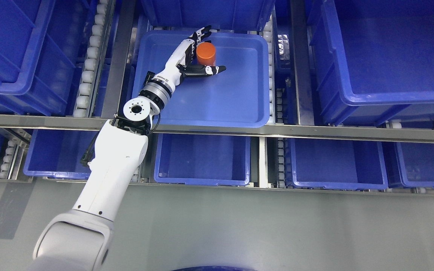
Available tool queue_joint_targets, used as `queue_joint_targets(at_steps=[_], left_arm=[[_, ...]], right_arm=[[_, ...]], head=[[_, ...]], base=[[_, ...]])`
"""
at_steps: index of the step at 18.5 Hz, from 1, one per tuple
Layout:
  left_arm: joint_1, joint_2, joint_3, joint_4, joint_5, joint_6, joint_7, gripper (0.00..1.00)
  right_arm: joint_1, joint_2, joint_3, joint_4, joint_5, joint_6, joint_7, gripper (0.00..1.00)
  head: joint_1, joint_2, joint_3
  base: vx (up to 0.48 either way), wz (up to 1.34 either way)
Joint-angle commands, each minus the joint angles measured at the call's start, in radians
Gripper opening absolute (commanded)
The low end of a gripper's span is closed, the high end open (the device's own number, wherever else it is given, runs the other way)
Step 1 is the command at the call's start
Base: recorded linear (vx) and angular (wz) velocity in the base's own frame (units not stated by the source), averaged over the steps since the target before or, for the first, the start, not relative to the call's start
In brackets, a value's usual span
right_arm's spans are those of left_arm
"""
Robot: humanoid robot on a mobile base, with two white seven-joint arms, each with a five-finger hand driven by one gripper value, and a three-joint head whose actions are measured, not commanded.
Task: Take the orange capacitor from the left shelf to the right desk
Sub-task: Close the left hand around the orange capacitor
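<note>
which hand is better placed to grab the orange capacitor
Left. The left hand already sits in the blue plastic bin, its open fingers bracketing the orange cylindrical capacitor. The right arm is out of view.

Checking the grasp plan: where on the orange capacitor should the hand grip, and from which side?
Grip the orange capacitor around its round side wall, from its left, where the open left hand already brackets it. It stands upright in the blue bin, sides exposed.
</note>
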Motion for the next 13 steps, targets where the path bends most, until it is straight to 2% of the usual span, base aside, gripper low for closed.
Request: queue_joint_targets(at_steps=[1,4,8,11,13], left_arm=[[-0.01,0.017,-0.044,0.127,0.002,-0.016,-0.002,0.73],[-0.01,0.017,-0.037,0.127,0.004,-0.052,-0.002,0.57],[-0.008,0.017,-0.027,0.127,0.03,-0.066,-0.002,0.41],[-0.008,0.017,-0.021,0.131,0.06,-0.115,-0.002,0.21],[-0.008,0.017,-0.016,0.134,0.062,-0.131,-0.001,0.15]], right_arm=[[0.014,-0.017,-0.011,-0.034,0.0,0.0,0.001,1.0],[0.014,-0.017,-0.011,-0.034,0.0,0.0,0.001,1.0],[0.014,-0.017,-0.011,-0.034,0.0,0.0,0.001,1.0],[0.014,-0.017,-0.011,-0.034,0.0,0.0,0.001,1.0],[0.014,-0.017,-0.011,-0.034,0.0,0.0,0.001,1.0]], head=[[0.0,0.0,0.0],[0.0,0.0,0.0],[0.0,0.0,0.0],[0.0,0.0,0.0],[0.0,0.0,0.0]], base=[[0.017,0.0],[0.006,0.0],[0.0,0.0],[0.0,0.0],[0.0,0.0]])
